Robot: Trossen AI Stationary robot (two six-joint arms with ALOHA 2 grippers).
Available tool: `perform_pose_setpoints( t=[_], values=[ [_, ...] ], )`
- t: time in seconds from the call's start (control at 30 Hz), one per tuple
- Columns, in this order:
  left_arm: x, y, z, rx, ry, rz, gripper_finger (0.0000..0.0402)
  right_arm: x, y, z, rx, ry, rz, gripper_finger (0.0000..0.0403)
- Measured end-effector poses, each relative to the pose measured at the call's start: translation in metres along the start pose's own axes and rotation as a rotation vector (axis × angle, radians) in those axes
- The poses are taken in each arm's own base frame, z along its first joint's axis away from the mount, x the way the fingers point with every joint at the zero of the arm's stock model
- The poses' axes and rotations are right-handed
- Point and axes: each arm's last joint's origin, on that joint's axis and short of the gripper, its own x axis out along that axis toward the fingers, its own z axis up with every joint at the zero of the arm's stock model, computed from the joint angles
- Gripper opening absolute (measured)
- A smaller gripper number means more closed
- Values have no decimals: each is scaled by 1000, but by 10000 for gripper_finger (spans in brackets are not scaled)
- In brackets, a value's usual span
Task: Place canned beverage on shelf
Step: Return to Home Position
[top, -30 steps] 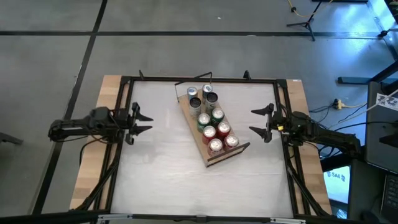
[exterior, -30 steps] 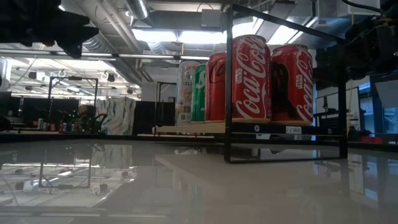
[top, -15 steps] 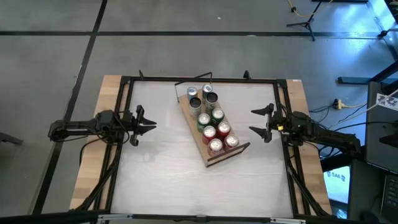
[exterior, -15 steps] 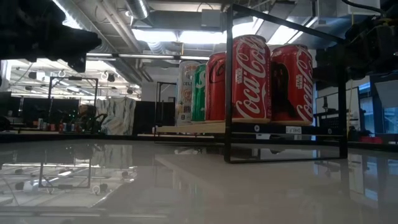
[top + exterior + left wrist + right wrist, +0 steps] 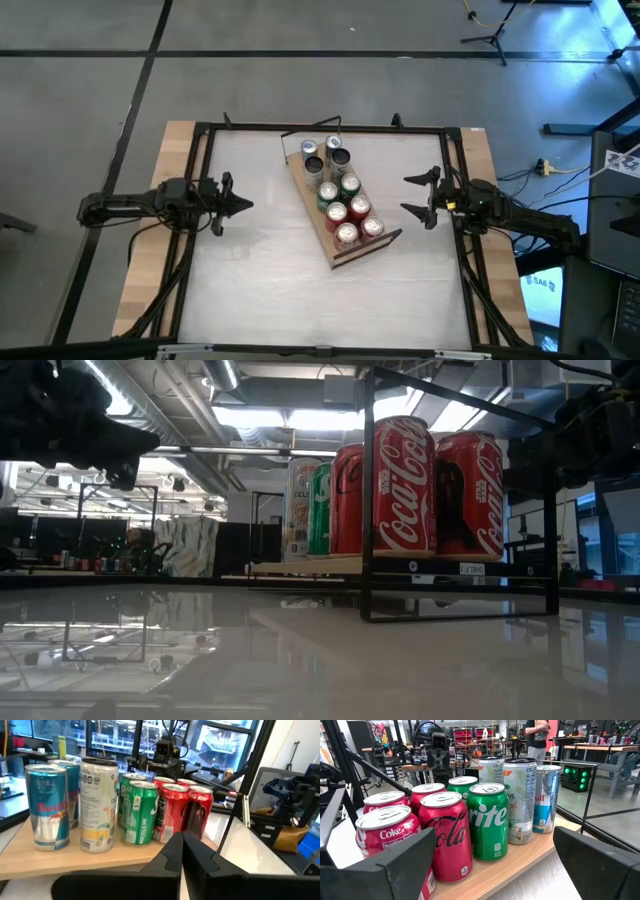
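Note:
The shelf (image 5: 320, 232), a light-wood board, lies slantwise on the white table right of centre. It has a dark rim (image 5: 368, 248) at its near end and a black wire frame (image 5: 300, 140) at its far end. Several cans stand upright on it: red cans (image 5: 346, 225) near the rim, green cans (image 5: 337, 192) in the middle, silver and blue cans (image 5: 320, 155) at the far end. My left gripper (image 5: 246, 204) is shut and empty, left of the shelf and pointing at it; it also shows in the left wrist view (image 5: 182, 845). My right gripper (image 5: 418, 196) is open and empty, right of the shelf.
A black metal frame (image 5: 200, 130) runs around the table top, with wooden strips (image 5: 150, 260) outside it. White table top (image 5: 260, 260) lies between my left gripper and the shelf and in front of the shelf. In the low view the cans (image 5: 405, 485) stand behind the wire frame (image 5: 368, 510).
My left gripper has shut its fingers, which stood open a second ago. It has also moved a little toward the table's right edge, toward the shelf. The shelf and the cans have kept still.

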Motion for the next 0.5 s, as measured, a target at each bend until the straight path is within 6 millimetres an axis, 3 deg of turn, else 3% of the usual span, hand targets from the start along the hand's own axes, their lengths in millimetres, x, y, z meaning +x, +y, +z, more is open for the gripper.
perform_pose_setpoints(
  t=[0.5],
  values=[
    [0,0,0,21,4,11,6,0,0,0,0,0,0,399]
  ],
)
